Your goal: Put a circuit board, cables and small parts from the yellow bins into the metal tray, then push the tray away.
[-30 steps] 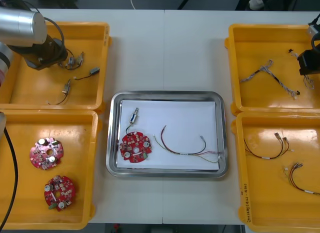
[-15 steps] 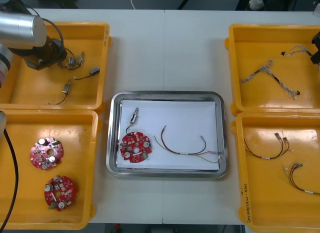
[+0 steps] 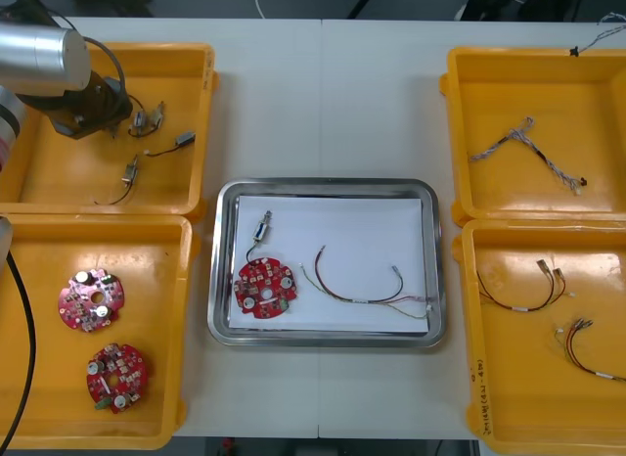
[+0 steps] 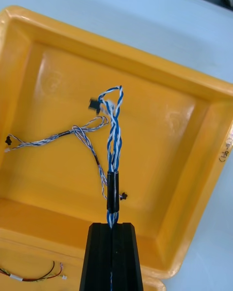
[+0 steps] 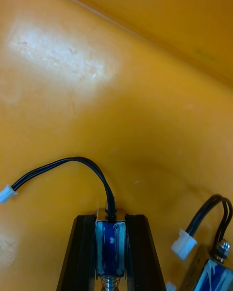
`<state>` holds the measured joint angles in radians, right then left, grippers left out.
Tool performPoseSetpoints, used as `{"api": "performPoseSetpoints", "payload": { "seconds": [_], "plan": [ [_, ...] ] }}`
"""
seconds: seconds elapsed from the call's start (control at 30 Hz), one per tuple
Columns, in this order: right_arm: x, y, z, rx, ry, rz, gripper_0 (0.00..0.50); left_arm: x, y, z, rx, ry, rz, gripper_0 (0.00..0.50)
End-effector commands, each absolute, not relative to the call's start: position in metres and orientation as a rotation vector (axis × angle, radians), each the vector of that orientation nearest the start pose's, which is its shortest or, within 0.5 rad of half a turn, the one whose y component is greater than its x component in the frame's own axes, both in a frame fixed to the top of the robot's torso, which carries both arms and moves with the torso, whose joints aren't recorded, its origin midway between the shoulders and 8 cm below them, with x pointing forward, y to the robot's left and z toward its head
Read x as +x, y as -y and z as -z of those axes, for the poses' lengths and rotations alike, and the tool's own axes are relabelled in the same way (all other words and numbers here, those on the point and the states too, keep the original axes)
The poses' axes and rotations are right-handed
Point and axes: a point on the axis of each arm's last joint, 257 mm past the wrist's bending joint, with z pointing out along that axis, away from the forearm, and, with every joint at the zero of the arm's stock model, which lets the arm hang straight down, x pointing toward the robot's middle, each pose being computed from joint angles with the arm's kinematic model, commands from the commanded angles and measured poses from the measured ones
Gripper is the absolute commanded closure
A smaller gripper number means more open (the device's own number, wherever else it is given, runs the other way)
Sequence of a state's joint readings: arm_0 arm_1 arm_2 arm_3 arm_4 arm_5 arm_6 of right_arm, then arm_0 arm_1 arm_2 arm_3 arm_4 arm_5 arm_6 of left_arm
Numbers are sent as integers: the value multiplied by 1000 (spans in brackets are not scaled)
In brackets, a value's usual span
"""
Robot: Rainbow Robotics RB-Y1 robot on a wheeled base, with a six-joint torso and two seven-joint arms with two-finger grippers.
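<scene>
Right gripper [image 4: 112,227] is pinching shut on a twisted blue and white cable [image 4: 115,126], now hanging clear above the far right yellow bin [image 4: 194,121]; a second ago it was down inside that bin. So the cable is picked, and the metal tray [image 3: 323,186] is probably next. Left gripper [image 5: 110,219] is clamping a small metal part [image 5: 110,240] low in the far left bin [image 3: 147,50].

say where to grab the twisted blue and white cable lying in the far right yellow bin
Grip the twisted blue and white cable at its bunched middle bend, coming down from above: it lies flat on the yellow bin floor, clear of the walls.
</scene>
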<state>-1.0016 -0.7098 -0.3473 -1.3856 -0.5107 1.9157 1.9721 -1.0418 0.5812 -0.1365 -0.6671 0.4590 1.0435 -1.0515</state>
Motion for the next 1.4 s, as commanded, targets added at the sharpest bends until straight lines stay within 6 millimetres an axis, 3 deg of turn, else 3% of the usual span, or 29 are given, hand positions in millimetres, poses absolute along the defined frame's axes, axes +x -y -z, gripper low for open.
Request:
{"api": "performPoseSetpoints", "payload": {
  "seconds": [0.03, 0.27, 0.47, 0.7, 0.8, 1.0, 1.2, 1.4],
  "plan": [
    [533, 400, -16, -410, -2409, 155, 500, 669, -374, 139, -492, -2377, -4, 500],
    [528, 354, -24, -597, -2325, 161, 500, 651, -370, 118, -482, -2435, -10, 500],
    [516, 294, -32, -824, -2227, 135, 500, 636, -367, 107, -446, -2454, -21, 500],
    [488, 219, -27, -1074, -2119, 124, 500, 609, -355, 98, -395, -2503, -51, 500],
    [470, 181, -18, -1147, -2093, 54, 500, 598, -347, 96, -362, -2511, -65, 500],
    [449, 132, 5, -1283, -2059, 6, 500, 579, -335, 93, -315, -2533, -87, 500],
    [439, 102, 36, -1407, -2050, 27, 500, 565, -321, 87, -264, -2540, -95, 500],
    [434, 88, 70, -1525, -2053, 120, 500, 555, -304, 81, -208, -2538, -61, 500]
  ]
}}
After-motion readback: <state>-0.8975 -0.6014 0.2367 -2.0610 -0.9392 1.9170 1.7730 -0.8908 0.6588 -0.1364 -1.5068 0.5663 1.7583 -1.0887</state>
